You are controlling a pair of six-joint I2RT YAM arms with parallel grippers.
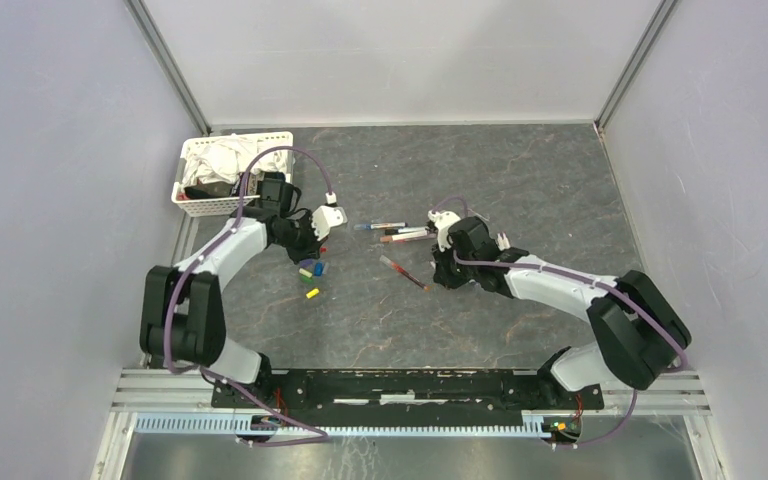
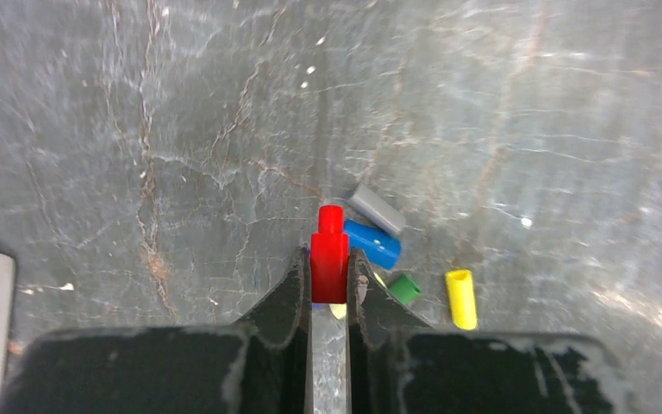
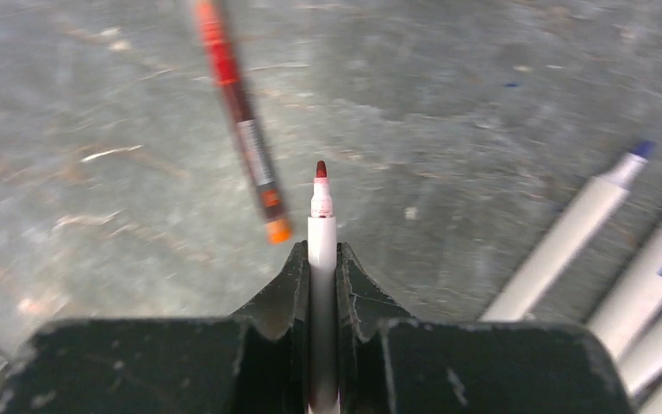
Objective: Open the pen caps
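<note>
Toward the worktop's left edge, the left gripper pinches a small red plastic cap, likely light and slippery. The right gripper clamps a stiff white-barrelled pen near its tip.

I can read no text or number anywhere; the label band on the orange pen is blurred.

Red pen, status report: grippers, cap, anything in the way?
Left gripper shut on red cap. Right gripper shut on red pen, tip bare. Loose blue cap, yellow cap beside left gripper; orange-ended pen ahead of right.
</note>
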